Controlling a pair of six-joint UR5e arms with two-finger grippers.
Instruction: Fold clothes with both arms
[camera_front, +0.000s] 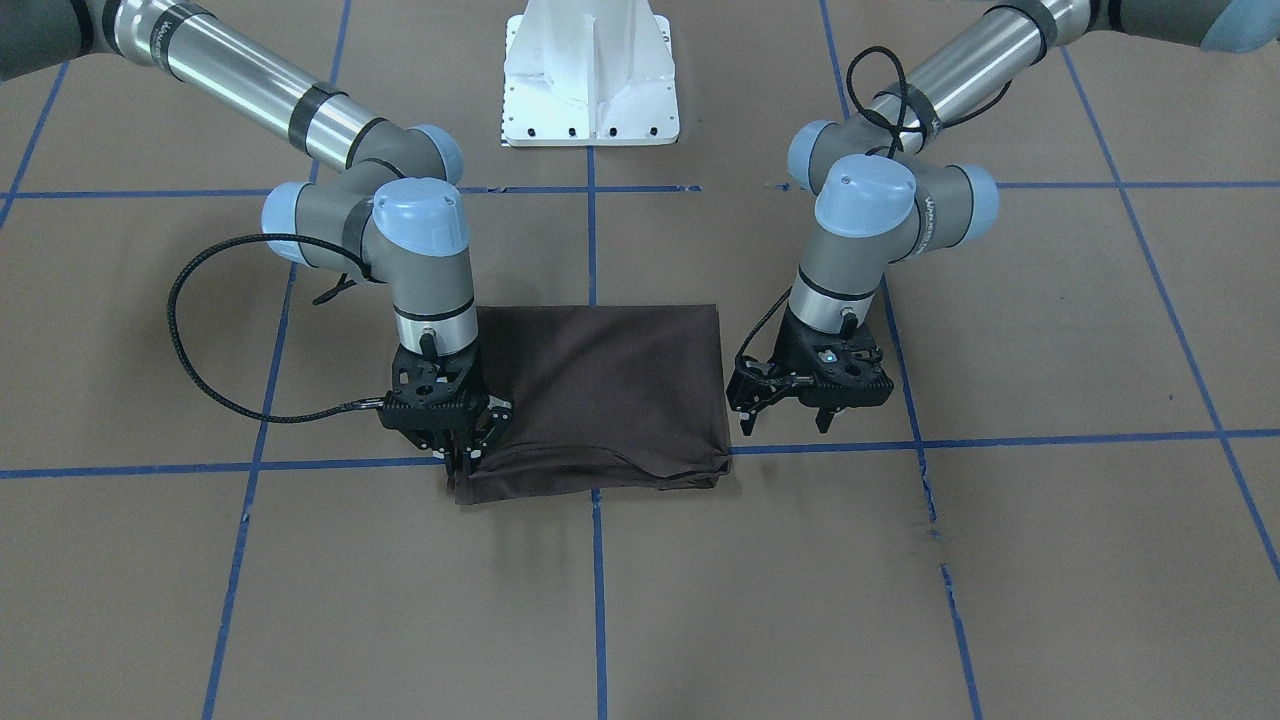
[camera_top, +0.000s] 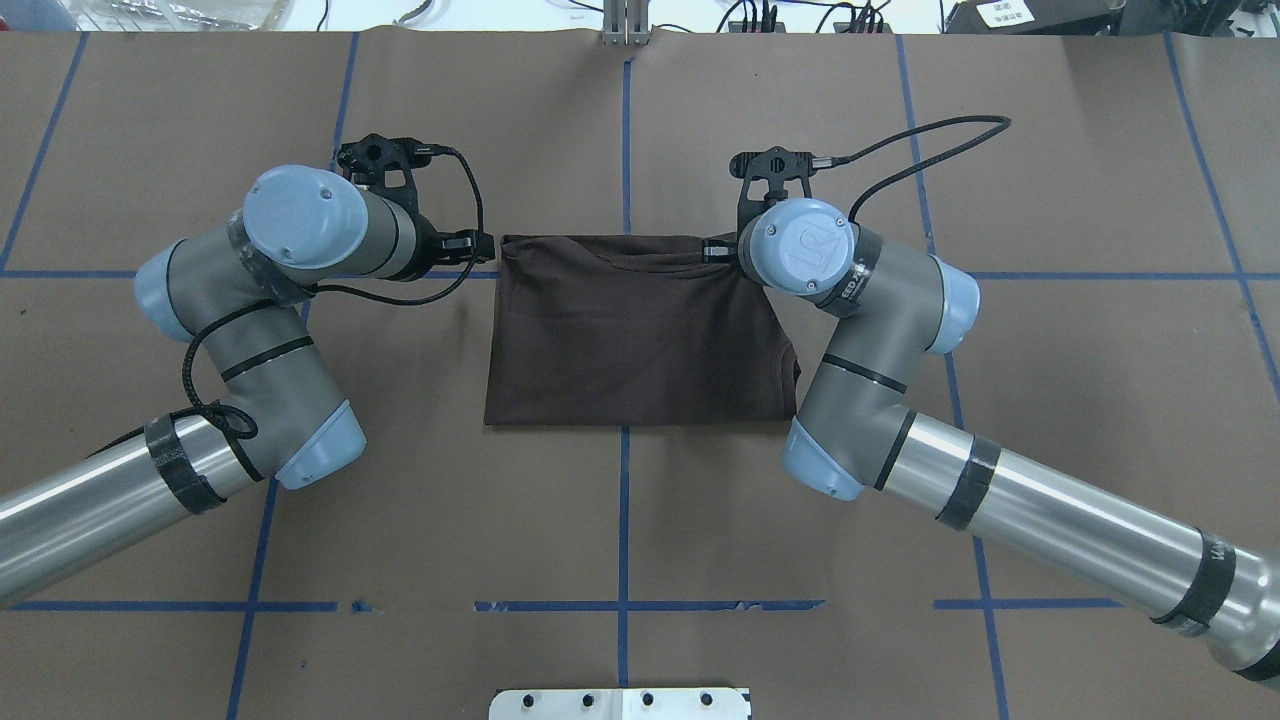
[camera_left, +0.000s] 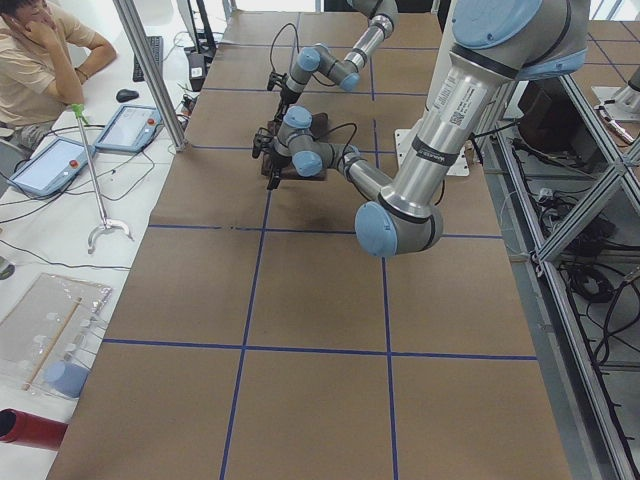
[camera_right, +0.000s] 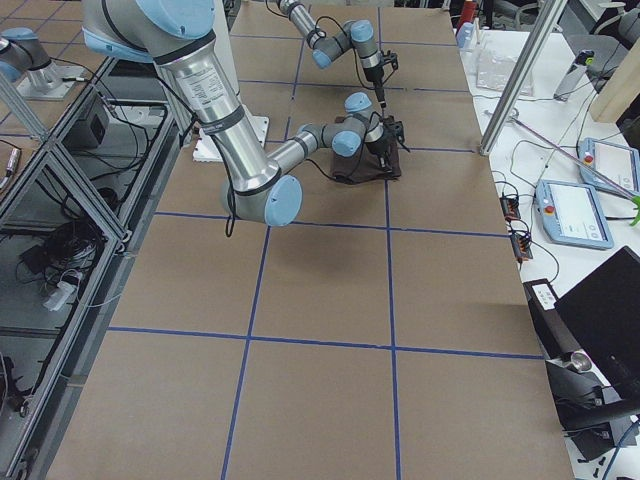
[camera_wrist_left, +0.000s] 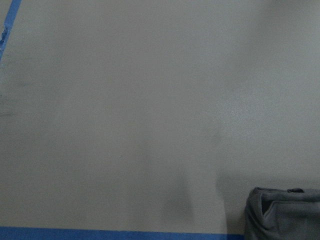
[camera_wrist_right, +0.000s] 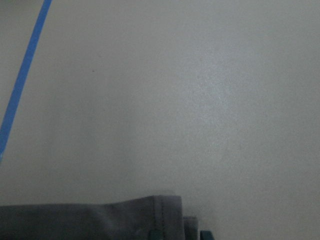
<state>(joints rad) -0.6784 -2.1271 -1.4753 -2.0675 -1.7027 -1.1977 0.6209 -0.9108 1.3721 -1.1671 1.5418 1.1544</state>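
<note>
right claw (camera_front: 465, 456): you have its fingers opening, letting go of one corner of the T-shirt (camera_front: 610, 390).
left claw (camera_front: 785, 420): you see its fingers spread, holding nothing, just beside the shirt's opposite corner.
T-shirt: folded into a rectangle, lying flat between your two claws, rumpled along the edge near the left claw.
table (camera_front: 1050, 330): brown, crossed by blue tape lines (camera_front: 1050, 438), under both claws.

Table (camera_front: 1000, 600): brown covering, blue tape grid (camera_front: 598, 600) | white pedestal (camera_front: 590, 80): top centre, front view | person (camera_left: 35, 60): seated, upper left, left view | tablet (camera_right: 575, 213): right edge, right view
</note>
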